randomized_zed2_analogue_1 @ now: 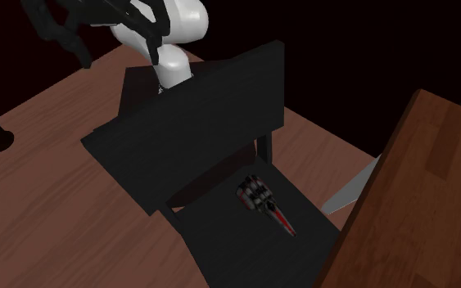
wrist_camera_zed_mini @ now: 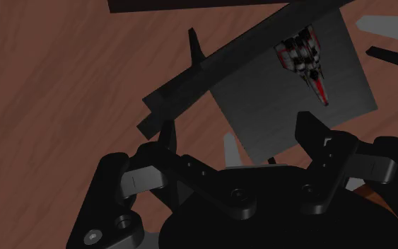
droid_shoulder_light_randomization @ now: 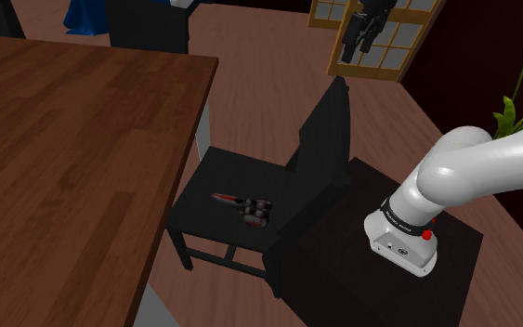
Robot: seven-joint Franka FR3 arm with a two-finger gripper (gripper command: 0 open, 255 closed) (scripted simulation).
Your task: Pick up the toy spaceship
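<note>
Lying on black chair (droid_shoulder_light_randomization: pixel 324 139), toy spaceship (droid_shoulder_light_randomization: pixel 247 206), claw (droid_shoulder_light_randomization: pixel 352 51) partly cropped

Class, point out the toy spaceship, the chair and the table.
toy spaceship (droid_shoulder_light_randomization: pixel 246 206), shoulder view, middle of its body
chair (droid_shoulder_light_randomization: pixel 329 130), shoulder view, on its backrest
table (droid_shoulder_light_randomization: pixel 64 139), shoulder view, bare top

No legible text, number, brand or sign is recorded in any view.

Shoulder view: a line of small pale lettering is noted on the dark band (droid_shoulder_light_randomization: pixel 402 219) around the white arm (droid_shoulder_light_randomization: pixel 477 167), low on the right of the scene. The characters are too small to be read.

Wrist view: a small white angular mark is noted on one finger (wrist_camera_zed_mini: pixel 324 145) of the gripper (wrist_camera_zed_mini: pixel 240 129). No letter or number can be made out of it.
</note>
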